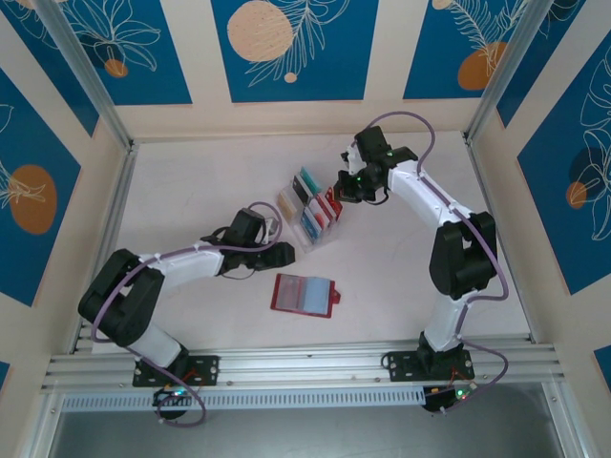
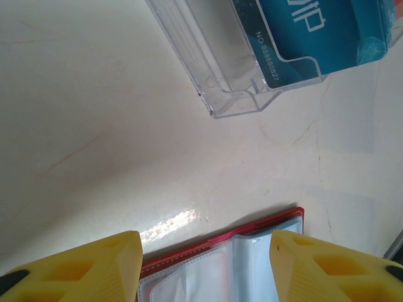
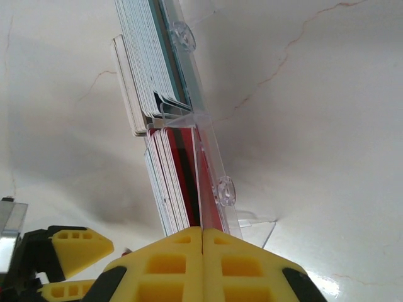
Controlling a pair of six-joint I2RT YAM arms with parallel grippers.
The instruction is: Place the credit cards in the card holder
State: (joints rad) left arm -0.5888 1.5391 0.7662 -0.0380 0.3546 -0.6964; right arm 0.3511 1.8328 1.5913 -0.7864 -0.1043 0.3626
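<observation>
Plastic, thin and stiff: that is how I judge the credit cards point(image 1: 311, 204), light, slick-faced and best pinched by a free top edge, not the flat. From above they stand on edge in a clear rack point(image 1: 327, 233) mid-surface point(image 1: 191, 191), in teal, beige, red and blue, with my right end effector point(image 1: 342, 187) at the rack's far end and my left end effector point(image 1: 283, 254) low between rack and card holder point(image 1: 304, 294), which lies open just nearer me, red with pale sleeves. My left wrist camera shows my yellow fingers point(image 2: 82, 267) spread wide, nothing between them, over the card holder's point(image 2: 252, 251) soft clear pockets; a blue card point(image 2: 315, 31) sits in the rack corner point(image 2: 236, 94) ahead. My right wrist camera shows the pads point(image 3: 173, 264) pressed together right below the packed red cards point(image 3: 182, 176); whether one edge is caught between them I cannot tell.
</observation>
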